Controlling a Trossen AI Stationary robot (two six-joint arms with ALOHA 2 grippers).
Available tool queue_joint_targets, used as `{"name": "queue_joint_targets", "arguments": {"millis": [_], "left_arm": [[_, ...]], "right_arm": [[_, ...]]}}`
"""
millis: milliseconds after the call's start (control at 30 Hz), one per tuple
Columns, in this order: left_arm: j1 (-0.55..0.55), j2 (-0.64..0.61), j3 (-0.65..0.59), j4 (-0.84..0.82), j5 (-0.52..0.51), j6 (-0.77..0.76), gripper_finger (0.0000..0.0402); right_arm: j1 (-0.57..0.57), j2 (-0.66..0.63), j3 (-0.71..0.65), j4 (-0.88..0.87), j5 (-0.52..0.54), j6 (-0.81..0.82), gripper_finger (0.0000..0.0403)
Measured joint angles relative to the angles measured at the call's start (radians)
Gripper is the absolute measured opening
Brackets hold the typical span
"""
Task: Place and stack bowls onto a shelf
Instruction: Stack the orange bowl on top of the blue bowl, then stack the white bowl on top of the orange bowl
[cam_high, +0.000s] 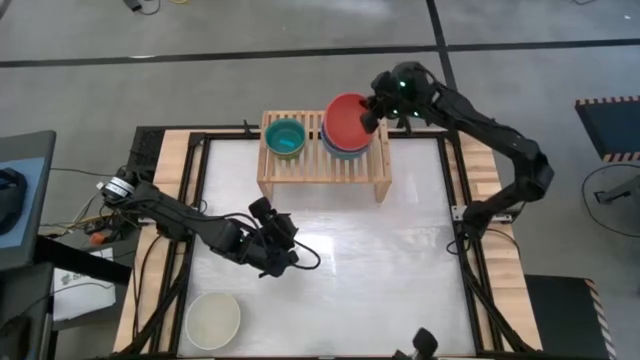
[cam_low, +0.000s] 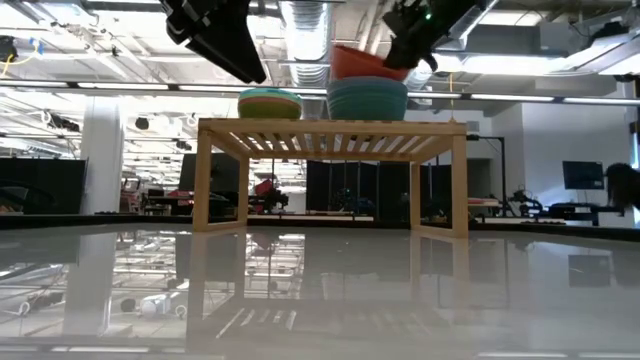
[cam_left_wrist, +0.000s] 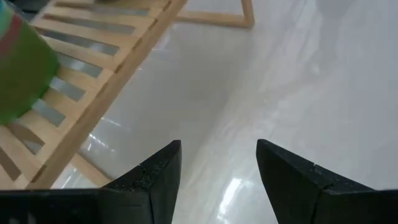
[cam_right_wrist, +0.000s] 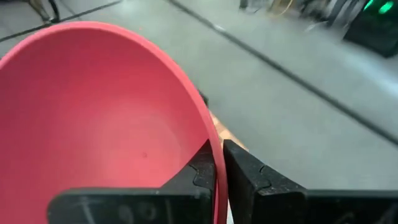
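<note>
Stacking is the step in hand: from the high view, the right gripper (cam_high: 371, 113) holds a round red plastic bowl (cam_high: 347, 118) by its rim over a stack of bowls (cam_high: 348, 148) at the right end of the low light-wood slatted shelf (cam_high: 272, 166), while a second stack topped by a teal bowl (cam_high: 286, 137) sits at the shelf's left end. A cream plastic bowl (cam_high: 212, 319) lies near the table's front left corner, well apart from the shelf, and the left gripper (cam_high: 282, 243) hovers over the white table (cam_high: 380, 260) between them. From the low view, the red bowl (cam_low: 365, 63) sits tilted on the teal-blue stack (cam_low: 367, 98), its mouth leaning up and to one side, not yet level. In the left wrist view the left gripper (cam_left_wrist: 218, 163) has its jaws parted and empty, with the shelf's slats (cam_left_wrist: 87, 68) ahead. In the right wrist view the right gripper (cam_right_wrist: 219, 163) pinches the red bowl's (cam_right_wrist: 106, 118) rim, one finger inside, one outside. Being round, the bowl has no long axis; only its opening's tilt matters. Next, I judge, it should be levelled, lowered into the stack and released.
</note>
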Motion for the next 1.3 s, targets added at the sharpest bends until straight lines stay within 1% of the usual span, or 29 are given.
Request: {"name": "queue_joint_targets", "arguments": {"millis": [100, 167, 233, 400, 500, 567, 667, 733, 767, 900, 933, 967, 1067, 1167, 1300], "left_arm": [[0.010, 0.000, 0.000, 0.000, 0.027, 0.002, 0.0194], [0.015, 0.000, 0.000, -0.001, 0.034, 0.002, 0.0194], [0.016, 0.000, 0.000, -0.004, 0.045, 0.002, 0.0194], [0.015, 0.000, 0.000, -0.029, 0.058, -0.009, 0.0194], [0.016, 0.000, 0.000, -0.057, 0.057, -0.024, 0.0194], [0.016, -0.004, 0.000, -0.096, 0.059, -0.040, 0.0194], [0.016, -0.034, 0.001, -0.180, 0.089, -0.084, 0.0194], [0.011, -0.067, 0.001, -0.251, 0.148, -0.113, 0.0194], [0.008, -0.085, 0.001, -0.285, 0.210, -0.117, 0.0194], [-0.034, -0.123, -0.001, -0.439, 0.592, -0.113, 0.0194], [-0.056, -0.126, -0.006, -0.462, 0.663, -0.130, 0.0194], [-0.080, -0.126, -0.014, -0.476, 0.711, -0.150, 0.0194], [-0.159, -0.127, -0.057, -0.463, 0.782, -0.210, 0.0194], [-0.225, -0.126, -0.124, -0.402, 0.847, -0.228, 0.0194], [-0.278, -0.125, -0.194, -0.357, 0.882, -0.276, 0.0194]], "right_arm": [[-0.019, 0.034, 0.028, -0.032, -0.043, 0.015, 0.0054], [-0.026, 0.049, 0.033, -0.037, -0.074, 0.015, 0.0066], [-0.037, 0.054, 0.031, -0.063, -0.099, 0.015, 0.0085], [-0.045, 0.043, 0.032, -0.065, -0.099, 0.029, 0.0156], [-0.056, 0.020, 0.032, -0.055, -0.098, 0.030, 0.0191], [-0.058, 0.001, 0.032, -0.054, -0.096, 0.030, 0.0206], [-0.056, -0.032, 0.032, -0.088, -0.094, 0.024, 0.0217], [-0.039, -0.055, 0.032, -0.122, -0.094, 0.020, 0.0218], [-0.028, -0.068, 0.030, -0.137, -0.095, 0.013, 0.0218], [0.022, -0.142, -0.036, -0.149, -0.094, 0.002, 0.0215], [0.039, -0.166, -0.061, -0.141, -0.094, 0.002, 0.0215], [0.054, -0.191, -0.092, -0.130, -0.094, 0.003, 0.0215], [0.100, -0.268, -0.203, -0.080, -0.094, 0.021, 0.0215], [0.144, -0.338, -0.323, -0.006, -0.093, 0.045, 0.0215], [0.182, -0.410, -0.450, 0.061, -0.092, 0.094, 0.0215]]}}
